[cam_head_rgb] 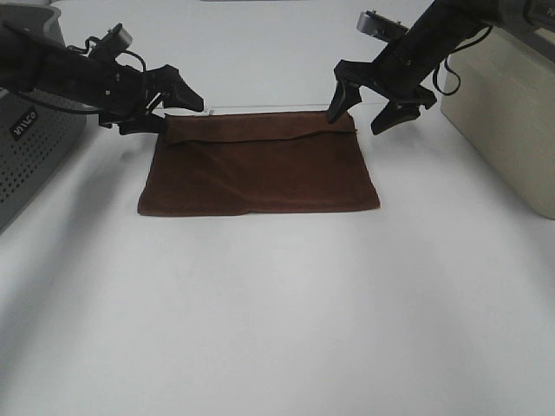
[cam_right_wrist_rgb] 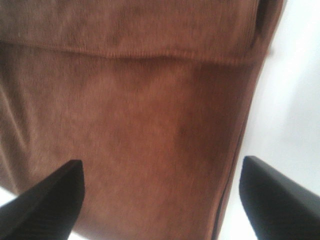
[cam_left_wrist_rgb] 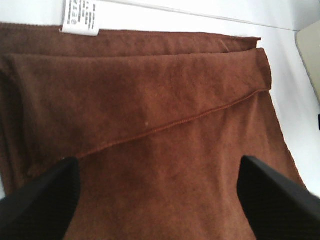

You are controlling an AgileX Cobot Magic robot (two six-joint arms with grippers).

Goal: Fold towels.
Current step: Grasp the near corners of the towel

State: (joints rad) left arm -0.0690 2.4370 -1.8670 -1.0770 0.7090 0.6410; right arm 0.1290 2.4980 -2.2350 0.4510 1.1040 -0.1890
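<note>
The dark reddish-brown towel [cam_head_rgb: 260, 169] lies folded on the white table [cam_head_rgb: 277, 312], with a narrow fold running along its far edge. My left gripper [cam_head_rgb: 180, 114] is open and empty over the towel's far left corner. My right gripper [cam_head_rgb: 357, 120] is open and empty over the far right corner, both fingertips above the cloth. In the left wrist view the towel [cam_left_wrist_rgb: 165, 100] fills the frame, its white tag [cam_left_wrist_rgb: 80, 17] at the edge, and the open gripper [cam_left_wrist_rgb: 160, 200] is above it. In the right wrist view the open gripper [cam_right_wrist_rgb: 162, 200] hovers over the towel [cam_right_wrist_rgb: 140, 110].
A grey perforated basket [cam_head_rgb: 35, 147] stands at the left edge of the table. A beige box [cam_head_rgb: 507, 113] stands at the right. A corner of that box [cam_left_wrist_rgb: 310, 55] shows in the left wrist view.
</note>
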